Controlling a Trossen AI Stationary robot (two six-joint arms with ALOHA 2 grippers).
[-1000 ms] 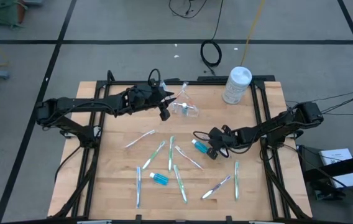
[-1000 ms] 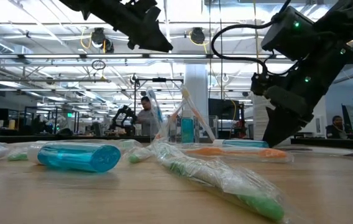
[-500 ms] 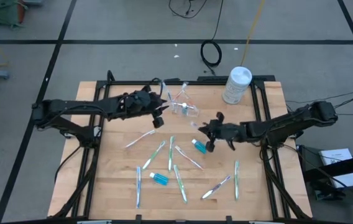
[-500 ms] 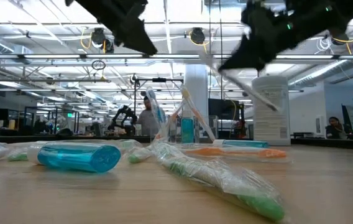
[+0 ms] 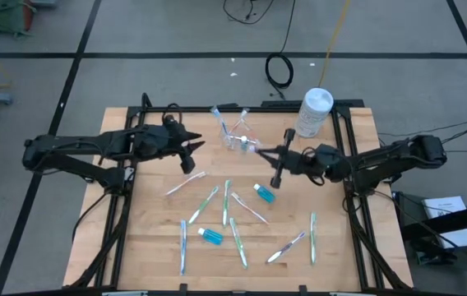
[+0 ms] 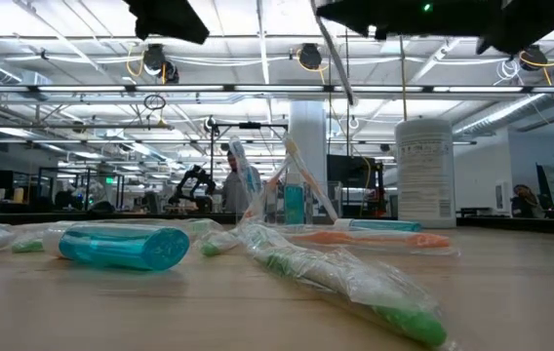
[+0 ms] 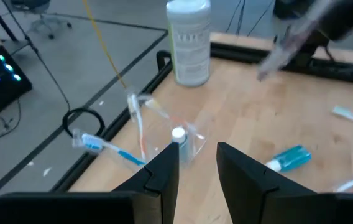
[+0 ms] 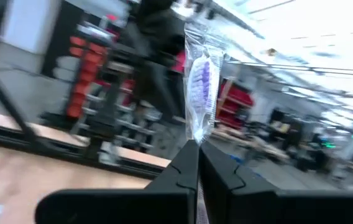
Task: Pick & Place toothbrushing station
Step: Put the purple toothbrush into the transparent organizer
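1. Clear wrapping with a purple brush head inside stands up from the right gripper (image 8: pixel 197 163); its two dark fingers are pressed together on the wrapped toothbrush (image 8: pixel 199 93), clenched tight around it.
2. In the high view the right gripper (image 5: pixel 279 160) hangs above the table just beside the clear cup (image 5: pixel 238 141), and the held toothbrush there shows only as a thin pale streak.
3. The left gripper (image 7: pixel 197 163) has its fingers parted by a narrow gap with nothing between them; it hovers on the cup's other side, pointing toward it.
4. The clear cup (image 7: pixel 175 138) sits near the table's far edge with a few toothbrushes leaning out of it; how many I cannot tell.
5. More toothbrushes (image 5: pixel 226 200) lie scattered flat on the wooden table (image 5: pixel 151 238), along with two blue tubes (image 5: pixel 211 236), one near the front and one just beside the right gripper.
6. A white canister (image 5: pixel 313 112) stands at the far right corner.
7. The low view cuts both arms off at its upper edge; only dark undersides show.
8. A wrapped green toothbrush (image 6: pixel 355 286) lies nearest that camera, blurred.
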